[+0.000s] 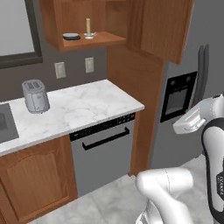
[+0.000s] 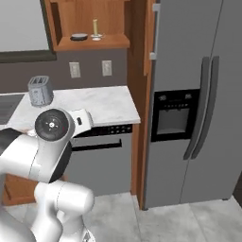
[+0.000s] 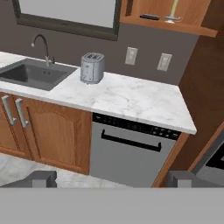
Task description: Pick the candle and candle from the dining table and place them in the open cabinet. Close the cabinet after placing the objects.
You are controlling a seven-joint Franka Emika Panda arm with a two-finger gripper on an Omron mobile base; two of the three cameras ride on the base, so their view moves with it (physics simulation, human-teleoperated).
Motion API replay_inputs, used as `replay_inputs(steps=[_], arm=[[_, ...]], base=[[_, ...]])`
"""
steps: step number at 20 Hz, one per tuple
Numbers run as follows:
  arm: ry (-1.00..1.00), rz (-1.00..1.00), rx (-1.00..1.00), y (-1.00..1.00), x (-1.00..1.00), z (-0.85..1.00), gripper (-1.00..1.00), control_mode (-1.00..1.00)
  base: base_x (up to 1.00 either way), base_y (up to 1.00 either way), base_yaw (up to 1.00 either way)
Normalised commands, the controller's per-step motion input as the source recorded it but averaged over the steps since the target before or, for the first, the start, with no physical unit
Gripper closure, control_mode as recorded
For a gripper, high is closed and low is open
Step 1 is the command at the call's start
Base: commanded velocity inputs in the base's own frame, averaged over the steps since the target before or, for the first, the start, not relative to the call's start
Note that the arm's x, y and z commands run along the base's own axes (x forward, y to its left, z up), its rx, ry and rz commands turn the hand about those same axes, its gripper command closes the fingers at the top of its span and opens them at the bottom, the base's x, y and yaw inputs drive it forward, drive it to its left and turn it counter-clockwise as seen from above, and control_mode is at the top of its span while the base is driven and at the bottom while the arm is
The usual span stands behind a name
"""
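The reddish-brown wall cabinet (image 1: 94, 40) (image 2: 90, 43) (image 3: 175, 24) hangs open above the counter, its door (image 1: 162, 26) swung out to the right. On its shelf stands a slim tan-yellow stick candle (image 1: 88, 27) (image 2: 95, 28) (image 3: 174, 8) on a round silver base. A flat dark grey dish (image 1: 71, 36) (image 2: 79, 36) (image 3: 149, 17) lies left of it. In the hand view my gripper (image 3: 113, 179) is open and empty, well back from the counter and far below the shelf. The dining table is out of view.
A silver toaster (image 1: 35, 96) (image 2: 39, 90) (image 3: 92, 67) stands on the marble counter (image 1: 83, 107) above a dishwasher (image 1: 103, 153) (image 3: 131, 153). A sink (image 3: 35, 72) lies to the left. A grey fridge (image 2: 198, 94) stands right of the tall wooden panel (image 1: 140, 105).
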Motion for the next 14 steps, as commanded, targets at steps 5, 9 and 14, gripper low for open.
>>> replay_inputs(steps=[5, 9, 14], arm=[[0.00, 0.00, 0.00, 0.00, 0.00, 0.00, -1.00, 1.00], [0.00, 0.00, 0.00, 0.00, 0.00, 0.00, -1.00, 1.00], [0.00, 0.00, 0.00, 0.00, 0.00, 0.00, -1.00, 1.00]], base=[[-0.82, -0.41, 0.37], [-0.98, -0.35, 0.52], [-0.99, -0.26, 0.63]])
